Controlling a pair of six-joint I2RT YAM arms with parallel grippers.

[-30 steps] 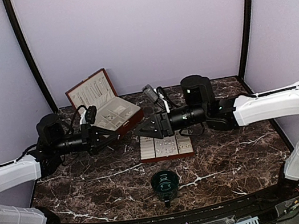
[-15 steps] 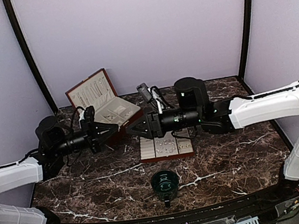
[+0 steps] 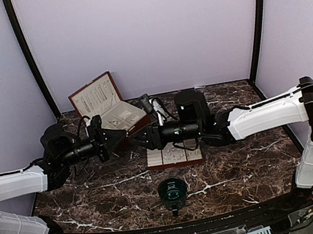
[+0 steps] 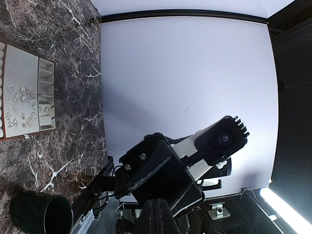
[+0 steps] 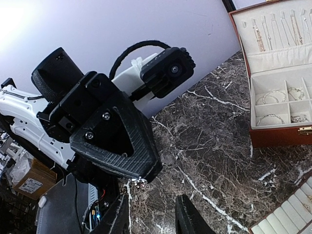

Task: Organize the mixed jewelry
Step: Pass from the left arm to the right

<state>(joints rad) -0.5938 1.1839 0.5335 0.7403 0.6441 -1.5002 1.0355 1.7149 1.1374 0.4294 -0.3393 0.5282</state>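
The two arms meet tip to tip a little left of the centre of the worktop (image 3: 243, 162), just in front of the open jewelry box (image 5: 273, 139). The left end effector (image 3: 122, 137) is closed tight, and the right wrist view shows a tiny silvery piece (image 5: 139, 182) pinched at its very tip. The right end effector (image 5: 152, 219) faces it with its fingers spread apart and nothing between them, which looks like a hand-over about to happen. Most of the mixed jewelry (image 4: 22, 105) lies scattered as small glinting bits on the cream padding of the flat tray (image 3: 194, 160), which sits right of the box and beyond the dark green cup (image 3: 173, 191). The box already has thin chains laid out in its lid and a few hoops and small pieces in its compartments. Sorting therefore seems partly done. The pinched piece has yet to reach a compartment, and the many pieces on the tray remain to be moved.
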